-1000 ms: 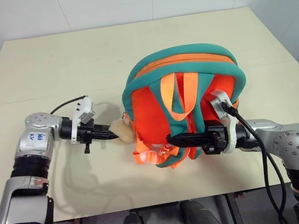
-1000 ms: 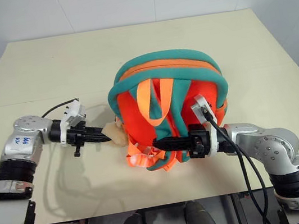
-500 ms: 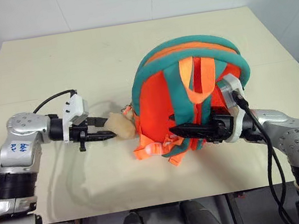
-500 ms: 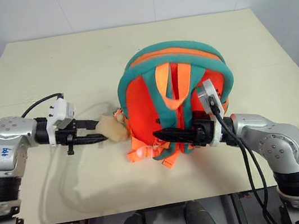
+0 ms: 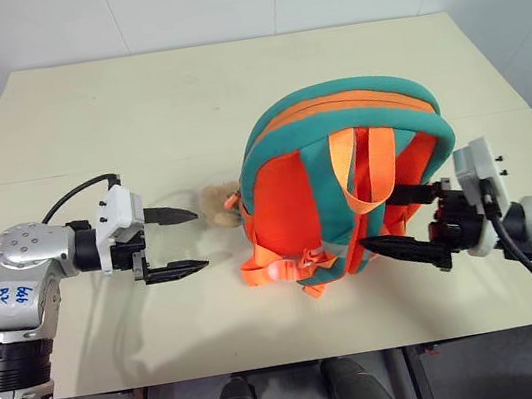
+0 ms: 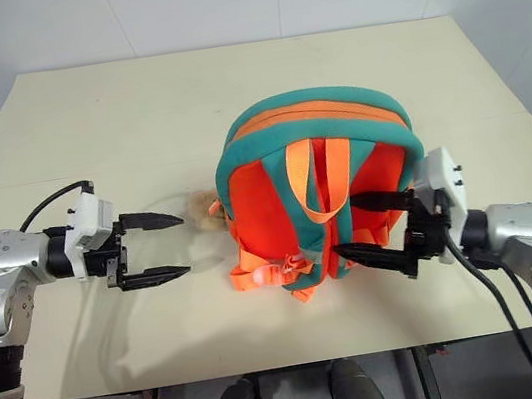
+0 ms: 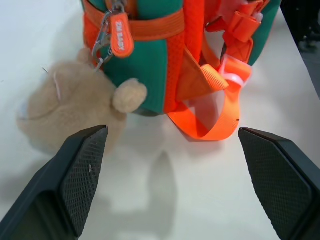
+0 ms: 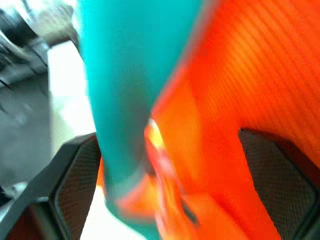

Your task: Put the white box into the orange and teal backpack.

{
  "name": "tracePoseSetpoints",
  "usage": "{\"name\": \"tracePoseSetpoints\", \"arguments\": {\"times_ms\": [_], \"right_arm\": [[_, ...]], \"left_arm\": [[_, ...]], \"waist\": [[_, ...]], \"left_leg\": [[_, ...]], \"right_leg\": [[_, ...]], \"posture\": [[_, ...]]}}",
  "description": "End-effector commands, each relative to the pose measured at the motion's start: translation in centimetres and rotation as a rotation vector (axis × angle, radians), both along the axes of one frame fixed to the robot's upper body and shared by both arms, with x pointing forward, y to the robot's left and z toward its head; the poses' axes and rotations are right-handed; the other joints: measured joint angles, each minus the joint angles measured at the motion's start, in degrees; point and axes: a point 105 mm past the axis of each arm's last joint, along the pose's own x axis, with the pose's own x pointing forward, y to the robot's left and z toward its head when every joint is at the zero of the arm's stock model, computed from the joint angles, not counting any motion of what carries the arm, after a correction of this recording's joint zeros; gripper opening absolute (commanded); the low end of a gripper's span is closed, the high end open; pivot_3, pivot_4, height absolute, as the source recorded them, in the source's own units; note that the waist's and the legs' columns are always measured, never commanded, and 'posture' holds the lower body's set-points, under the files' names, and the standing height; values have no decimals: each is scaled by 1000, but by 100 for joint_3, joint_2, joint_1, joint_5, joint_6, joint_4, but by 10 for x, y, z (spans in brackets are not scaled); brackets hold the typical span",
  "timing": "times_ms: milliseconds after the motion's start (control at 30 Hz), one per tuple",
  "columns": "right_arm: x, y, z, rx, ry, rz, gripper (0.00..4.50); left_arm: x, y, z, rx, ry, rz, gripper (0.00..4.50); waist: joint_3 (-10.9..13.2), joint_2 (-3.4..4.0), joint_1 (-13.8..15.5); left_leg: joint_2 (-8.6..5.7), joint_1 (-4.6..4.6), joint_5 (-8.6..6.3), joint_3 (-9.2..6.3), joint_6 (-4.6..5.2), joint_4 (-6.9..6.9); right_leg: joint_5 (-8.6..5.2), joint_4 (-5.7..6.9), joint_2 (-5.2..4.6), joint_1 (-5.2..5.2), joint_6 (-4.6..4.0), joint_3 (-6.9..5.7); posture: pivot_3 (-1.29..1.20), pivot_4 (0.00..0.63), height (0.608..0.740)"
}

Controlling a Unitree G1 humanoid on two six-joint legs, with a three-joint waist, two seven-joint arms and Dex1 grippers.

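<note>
The backpack [image 5: 350, 186] stands on the table [image 5: 83, 127], a little toward its right edge and nearer the front edge than the back, with its orange straps facing the camera and its teal-edged top toward the back edge. A tan plush toy [image 5: 214, 206] lies on the table against its left side, clipped to it, as the left wrist view shows. The zip line along the top looks closed, so far as the head views tell.

The left gripper [image 5: 174, 241] hovers just left of the toy with its fingers spread wide, holding nothing. The right gripper [image 5: 403, 221] sits at the backpack's lower right side, fingers also spread apart and gripping nothing; the lower finger lies close to the bag's bottom edge, though whether it touches is unclear.

I cannot find the white box on the table; it may be inside the bag. If so, the task looks essentially finished, with both hands free. If not, everything remains to be done.
</note>
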Motion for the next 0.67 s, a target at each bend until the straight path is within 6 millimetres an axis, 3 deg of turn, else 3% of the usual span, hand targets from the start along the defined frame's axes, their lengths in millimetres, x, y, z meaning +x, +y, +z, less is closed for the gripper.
{"name": "tracePoseSetpoints", "arguments": {"times_ms": [33, 367, 667], "right_arm": [[-2, -26, 1, -58, -38, -77, 4500], [8, -71, 1, -127, -139, -221, 4500], [18, -72, 4, -156, -183, -199, 4500]], "left_arm": [[-1, 8, 4, -67, -32, 31, 4452], [2, 42, -4, -111, -53, 149, 4452], [-1, 39, 3, -102, -103, 112, 4452]], "waist": [[0, 0, 9], [0, -1, -31], [0, -1, -47]], "left_leg": [[0, 1, 0, 1, 0, 1], [0, 7, 2, 7, 2, 8], [0, 6, 2, 8, 2, 5]], "right_leg": [[0, 1, 0, 1, 0, 1], [5, 0, 0, 7, 1, 7], [5, 0, 0, 5, 1, 7]], "posture": [[0, 150, 740], [0, 150, 740], [0, 150, 740]]}}
